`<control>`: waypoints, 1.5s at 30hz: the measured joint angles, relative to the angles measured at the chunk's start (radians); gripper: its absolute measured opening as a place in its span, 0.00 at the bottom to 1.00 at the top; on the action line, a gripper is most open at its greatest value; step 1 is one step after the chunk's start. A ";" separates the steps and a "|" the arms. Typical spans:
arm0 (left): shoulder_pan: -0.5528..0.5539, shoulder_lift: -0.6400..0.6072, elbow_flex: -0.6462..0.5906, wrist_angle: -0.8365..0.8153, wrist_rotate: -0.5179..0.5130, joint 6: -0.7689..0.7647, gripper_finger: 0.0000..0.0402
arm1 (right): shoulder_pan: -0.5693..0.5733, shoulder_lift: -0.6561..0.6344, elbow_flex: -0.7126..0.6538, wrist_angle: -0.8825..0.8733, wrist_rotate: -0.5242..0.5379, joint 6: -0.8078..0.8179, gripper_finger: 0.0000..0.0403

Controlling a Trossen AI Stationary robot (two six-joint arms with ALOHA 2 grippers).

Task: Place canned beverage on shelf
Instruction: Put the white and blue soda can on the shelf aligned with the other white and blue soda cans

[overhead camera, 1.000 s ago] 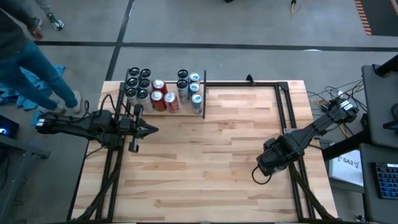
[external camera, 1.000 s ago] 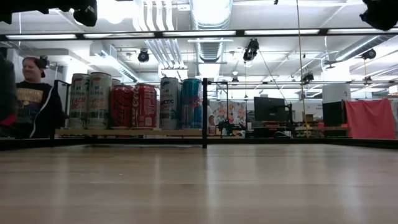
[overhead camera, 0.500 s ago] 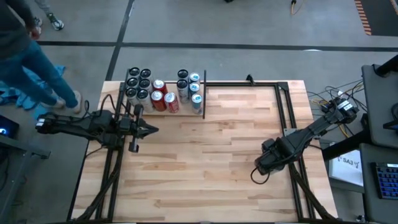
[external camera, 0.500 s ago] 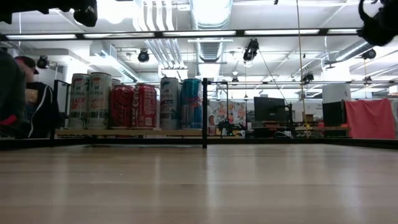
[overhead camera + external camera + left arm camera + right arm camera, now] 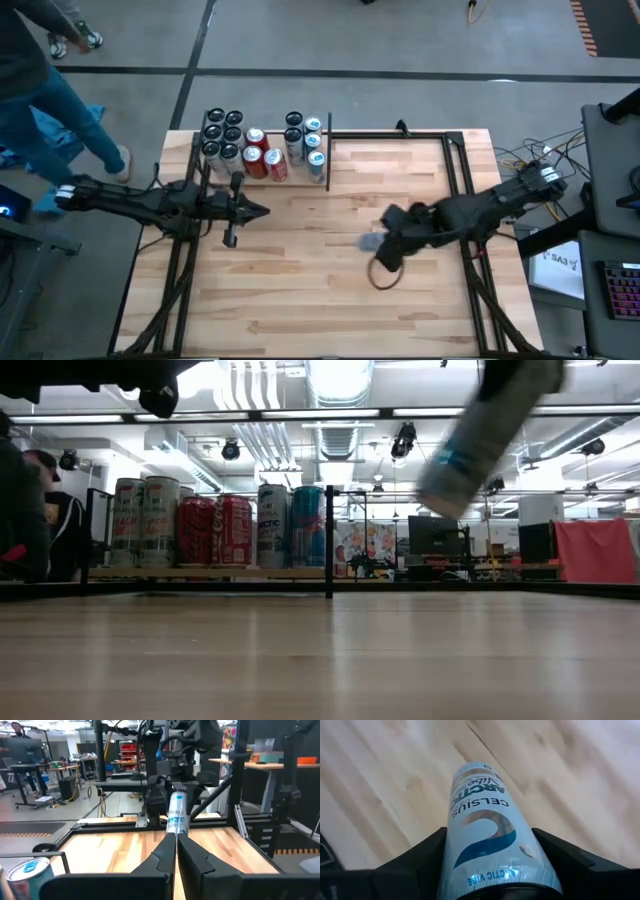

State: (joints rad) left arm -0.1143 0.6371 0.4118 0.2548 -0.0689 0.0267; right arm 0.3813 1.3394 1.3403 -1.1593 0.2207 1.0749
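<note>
High view: right claw [image 5: 385, 243] grips can [image 5: 371, 242] mid-table, arm outstretched.

We see a pale, smooth butcher-block wood table [image 5: 320, 250], glossy printed metal on the held can [image 5: 487, 832], matt black metal shelf rods [image 5: 328, 540], and a matt black hand [image 5: 490, 870].

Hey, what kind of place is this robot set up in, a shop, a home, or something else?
Most likely a robotics lab or workshop. Exposed ceiling ducts and strip lights run overhead, desks with monitors fill the room behind, and the wooden table stands on a bare concrete floor.
</note>
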 joint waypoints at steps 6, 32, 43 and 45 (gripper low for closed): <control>0.000 0.107 0.000 0.082 0.033 -0.032 0.00 | -0.068 0.187 0.177 0.043 0.042 -0.516 0.61; -0.027 0.510 0.109 0.008 -0.001 -0.115 0.74 | -0.153 0.630 0.718 0.026 0.258 -1.552 0.61; -0.026 0.642 0.185 -0.018 -0.072 -0.071 0.74 | -0.155 0.632 0.717 0.142 0.220 -1.605 0.61; -0.026 0.662 0.195 -0.019 -0.072 -0.069 0.74 | -0.155 0.632 0.717 0.163 0.223 -1.629 0.61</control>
State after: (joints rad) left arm -0.1398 1.2990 0.6072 0.2355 -0.1410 -0.0426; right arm 0.2261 1.9716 2.0568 -0.9963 0.4436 -0.5537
